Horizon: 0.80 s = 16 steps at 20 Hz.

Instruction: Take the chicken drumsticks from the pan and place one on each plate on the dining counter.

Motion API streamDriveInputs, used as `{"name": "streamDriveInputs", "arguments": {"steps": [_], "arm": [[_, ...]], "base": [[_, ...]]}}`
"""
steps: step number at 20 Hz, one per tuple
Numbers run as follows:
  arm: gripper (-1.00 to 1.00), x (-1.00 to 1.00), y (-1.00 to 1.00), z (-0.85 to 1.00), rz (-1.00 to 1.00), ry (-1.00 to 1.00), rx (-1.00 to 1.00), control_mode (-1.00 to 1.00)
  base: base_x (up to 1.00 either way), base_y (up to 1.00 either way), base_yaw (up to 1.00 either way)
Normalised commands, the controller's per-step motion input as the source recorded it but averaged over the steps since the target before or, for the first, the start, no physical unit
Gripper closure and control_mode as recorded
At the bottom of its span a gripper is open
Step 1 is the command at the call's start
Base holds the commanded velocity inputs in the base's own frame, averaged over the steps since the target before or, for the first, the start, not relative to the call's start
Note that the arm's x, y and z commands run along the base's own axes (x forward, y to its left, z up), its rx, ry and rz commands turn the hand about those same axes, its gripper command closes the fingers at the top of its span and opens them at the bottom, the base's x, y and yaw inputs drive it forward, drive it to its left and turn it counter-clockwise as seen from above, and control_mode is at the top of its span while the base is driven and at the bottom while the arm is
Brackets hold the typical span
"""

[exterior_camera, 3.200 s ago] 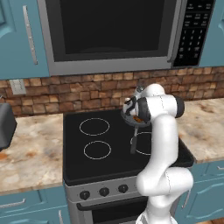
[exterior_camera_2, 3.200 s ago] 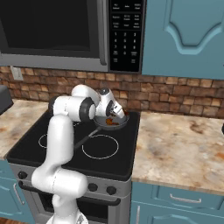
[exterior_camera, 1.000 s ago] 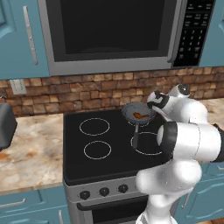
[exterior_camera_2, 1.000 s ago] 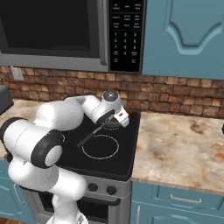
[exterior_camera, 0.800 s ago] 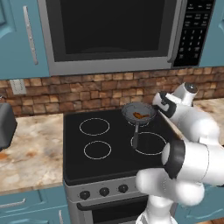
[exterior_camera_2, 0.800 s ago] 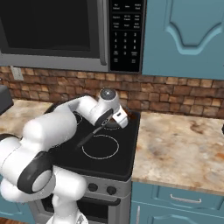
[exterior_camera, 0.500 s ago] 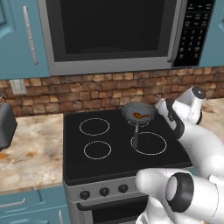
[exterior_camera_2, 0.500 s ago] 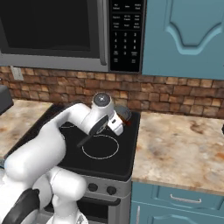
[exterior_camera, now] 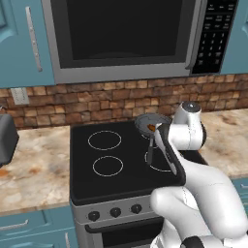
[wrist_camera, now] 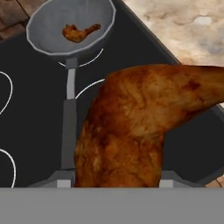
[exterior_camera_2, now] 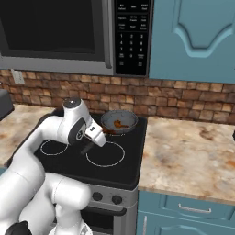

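Drumstick in hand (wrist_camera: 140,127): I see it huge and close in the hand view, lodged between the finger tips. Held that way for transport, I judge: first piece out, bound for a plate.
End effector (exterior_camera_2: 95,134): clamped on that drumstick, jaws part-way in, the meat's width keeps them apart. In the right base view I get the white hand body over the front burner ring and a bit of the held drumstick by the pan's edge.
Pan (exterior_camera_2: 119,121): sits on the rear right burner of the stove (exterior_camera: 82,169), handle (wrist_camera: 70,94) pointing toward the front. Stays put as the source, so the hand is off it, near but not touching.
Second drumstick (wrist_camera: 80,32): lies flat in the pan bowl, alone. Small orange patch in both base views (exterior_camera: 151,128).
Arm (exterior_camera: 184,160): folded low over the stove's right side, blocks part of the front right burner in the left base view.
Worktop (exterior_camera_2: 193,156): marbled stone either side of the stove, right stretch bare.
Hidden: finger tips and contact faces are behind the meat, so I can't check how deep the grip is.
Cut off: drumstick's thin end runs past the right edge of the hand view.
Unclear: plates and dining counter, I have no bearing on them from here.
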Motion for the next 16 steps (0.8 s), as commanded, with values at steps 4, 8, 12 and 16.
{"name": "streamDriveInputs", "arguments": {"steps": [4, 8, 12, 16], "arm": [[1.0, 0.0, -0.05, -0.01, 0.15, 0.09, 0.0, -1.0], [1.0, -0.03, 0.0, -0.01, 0.07, 0.04, 0.0, -1.0], [1.0, -0.19, -0.01, 0.0, 0.0, 0.0, 0.0, -1.0], [1.0, -0.09, 0.0, 0.0, 0.0, 0.0, 0.0, 1.0]], "base": [[0.0, 0.0, 0.0], [0.0, 0.0, 0.0], [0.0, 0.0, 0.0], [-0.36, -0.15, -0.17]]}}
